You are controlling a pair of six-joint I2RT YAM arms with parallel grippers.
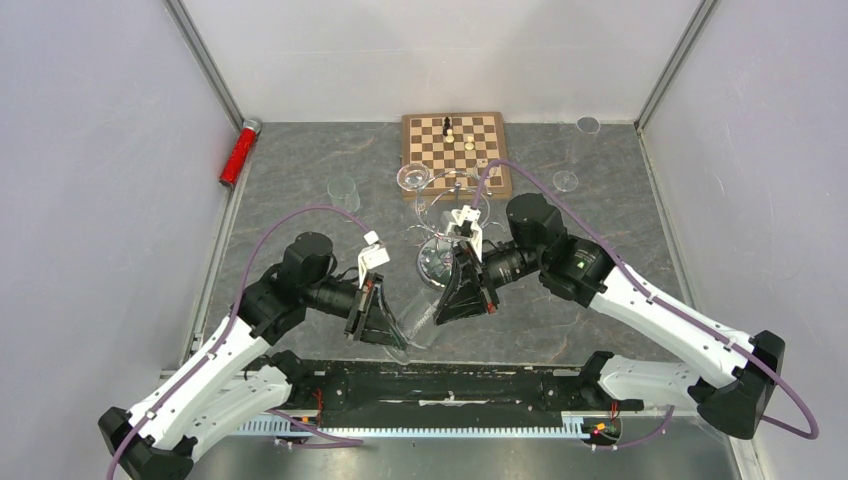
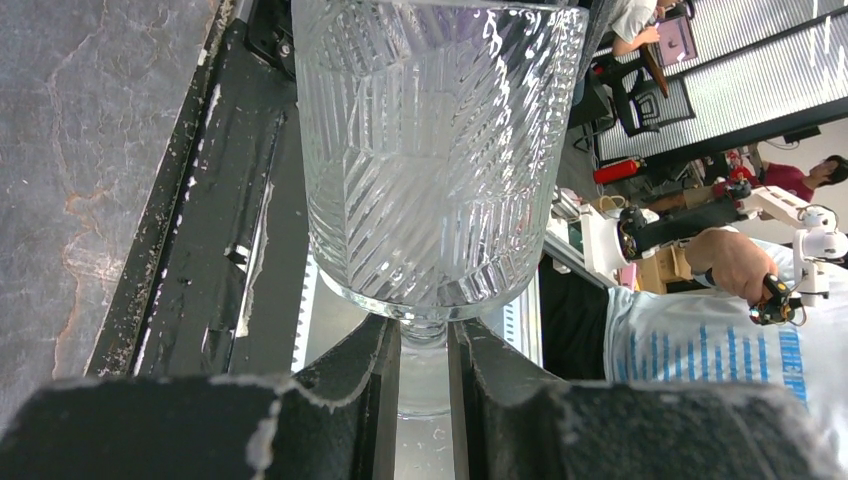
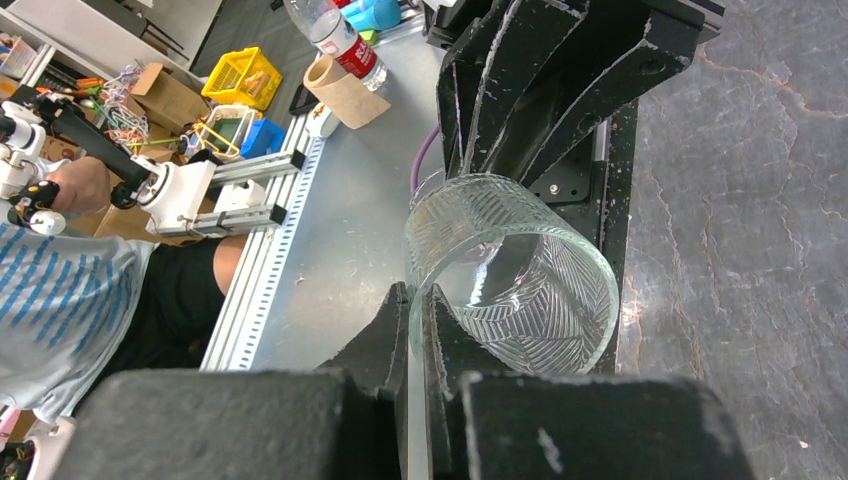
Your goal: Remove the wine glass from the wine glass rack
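wine glass (image 2: 430,150) hanging in front of wine glass rack (image 1: 437,262) | left claw (image 2: 423,345) clamping its stem | right claw (image 3: 415,318) pinching its rim | removal appearing done; set-down remaining

The left arm (image 1: 200,370) and the right arm (image 1: 660,310) are covered with white shells between black rounded joints, and a purple cable (image 1: 290,213) is looped along each. The left gripper (image 1: 393,335) and the right gripper (image 1: 445,312) are made of black wedge-shaped fingers (image 2: 340,400), with a small white mount (image 1: 372,255) at 12 o'clock.
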